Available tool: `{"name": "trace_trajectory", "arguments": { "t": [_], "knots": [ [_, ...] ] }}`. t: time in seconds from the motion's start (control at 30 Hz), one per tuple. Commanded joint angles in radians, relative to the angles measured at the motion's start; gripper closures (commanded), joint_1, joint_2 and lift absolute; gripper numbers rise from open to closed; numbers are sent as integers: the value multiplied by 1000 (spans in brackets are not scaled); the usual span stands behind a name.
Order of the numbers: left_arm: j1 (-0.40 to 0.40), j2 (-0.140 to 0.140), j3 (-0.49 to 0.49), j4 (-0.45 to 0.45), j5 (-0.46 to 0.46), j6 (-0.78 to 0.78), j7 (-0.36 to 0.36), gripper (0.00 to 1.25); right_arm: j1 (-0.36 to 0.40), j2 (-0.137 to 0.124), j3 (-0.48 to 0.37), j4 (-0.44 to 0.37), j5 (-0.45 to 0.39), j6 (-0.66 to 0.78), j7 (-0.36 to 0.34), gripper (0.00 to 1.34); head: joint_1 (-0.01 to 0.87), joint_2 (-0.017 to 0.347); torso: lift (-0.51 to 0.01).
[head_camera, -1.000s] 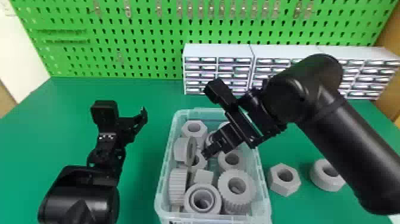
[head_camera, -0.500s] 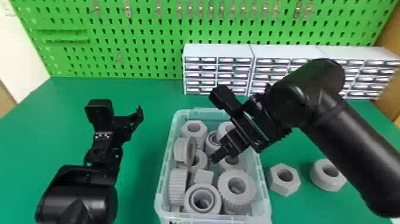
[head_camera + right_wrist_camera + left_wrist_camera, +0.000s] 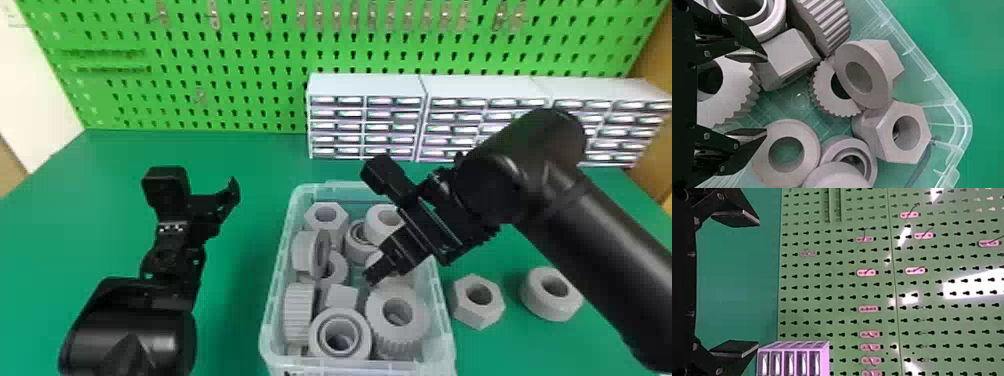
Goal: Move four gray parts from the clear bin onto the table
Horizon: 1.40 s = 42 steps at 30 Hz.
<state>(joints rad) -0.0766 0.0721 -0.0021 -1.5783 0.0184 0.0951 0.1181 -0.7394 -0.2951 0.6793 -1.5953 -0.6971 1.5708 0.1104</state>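
The right gripper [image 3: 372, 275] is over the clear bin [image 3: 450, 320], above the gray parts. In the right wrist view the right gripper [image 3: 766, 96] stands open; a plain ring [image 3: 763, 164] lies by one finger and a block-like part [image 3: 785, 55] by the other, neither gripped. The bin also holds a large ribbed gear [image 3: 420, 325], a hex nut [image 3: 340, 220] and a flanged part [image 3: 302, 252]. A gray hex nut [image 3: 490, 310] and a round ring [image 3: 565, 305] sit on the table right of the bin. Left of the bin, the left gripper [image 3: 210, 185] is parked; in the left wrist view the left gripper [image 3: 756, 284] is open and holds nothing.
White drawer cabinets [image 3: 365, 85] line the back right of the green table [image 3: 240, 150], before a green pegboard [image 3: 250, 60]. The bin's side wall [image 3: 280, 280] rises between its parts and the left arm.
The right gripper has moved right within the bin's area, uncovering parts near the middle. The left arm has shifted slightly left, while the gray parts have stayed put.
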Motion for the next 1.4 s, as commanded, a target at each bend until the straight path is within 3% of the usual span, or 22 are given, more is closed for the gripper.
{"name": "trace_trajectory", "arguments": {
  "t": [0.0, 0.5, 1.03, 1.37],
  "knots": [
    [0, 0, -2, 1, 0, 0, 0, 180, -2, -12, 6, 0, -9, 1, 0, 582, 693, 72, -52],
    [-2, 0, -2, 1, -2, 0, 2, 180, -11, -16, 36, 0, -25, 1, 0, 582, 693, 72, -52],
    [0, 0, -6, 4, -2, 0, 6, 180, -58, -76, 120, 20, -91, 1, 0, 581, 693, 72, -52],
    [3, 0, -18, 4, 3, 0, 15, 180, -61, -88, 121, 31, -88, 1, 0, 579, 693, 72, -52]
  ]
}}
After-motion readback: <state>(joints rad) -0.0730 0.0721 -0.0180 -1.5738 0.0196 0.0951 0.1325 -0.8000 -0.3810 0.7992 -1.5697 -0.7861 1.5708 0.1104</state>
